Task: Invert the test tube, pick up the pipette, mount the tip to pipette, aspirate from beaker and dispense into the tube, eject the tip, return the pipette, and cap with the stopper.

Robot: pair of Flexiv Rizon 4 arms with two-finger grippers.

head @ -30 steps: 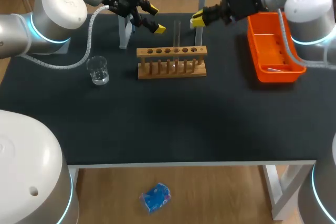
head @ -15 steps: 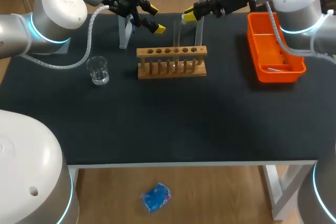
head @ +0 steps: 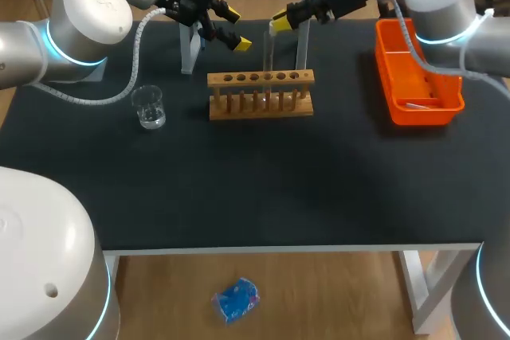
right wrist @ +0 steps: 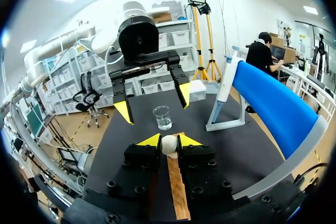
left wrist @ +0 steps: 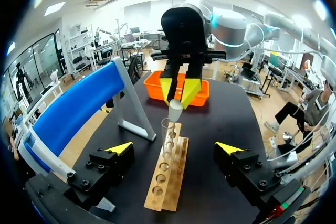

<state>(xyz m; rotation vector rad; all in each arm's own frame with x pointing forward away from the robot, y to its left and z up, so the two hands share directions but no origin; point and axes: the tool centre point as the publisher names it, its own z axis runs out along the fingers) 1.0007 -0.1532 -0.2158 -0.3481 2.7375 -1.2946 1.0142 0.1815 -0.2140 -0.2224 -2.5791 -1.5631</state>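
Right fingers (right wrist: 149,140) pinch the stopper (right wrist: 169,144) just above the test tube (left wrist: 168,136), left fingers (left wrist: 119,148) spread wide, empty

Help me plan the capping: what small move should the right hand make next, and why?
Probably shift the right hand slightly left to line the stopper up with the tube, then lower it: it grips the stopper just above the open mouth of the tube standing in the rack.
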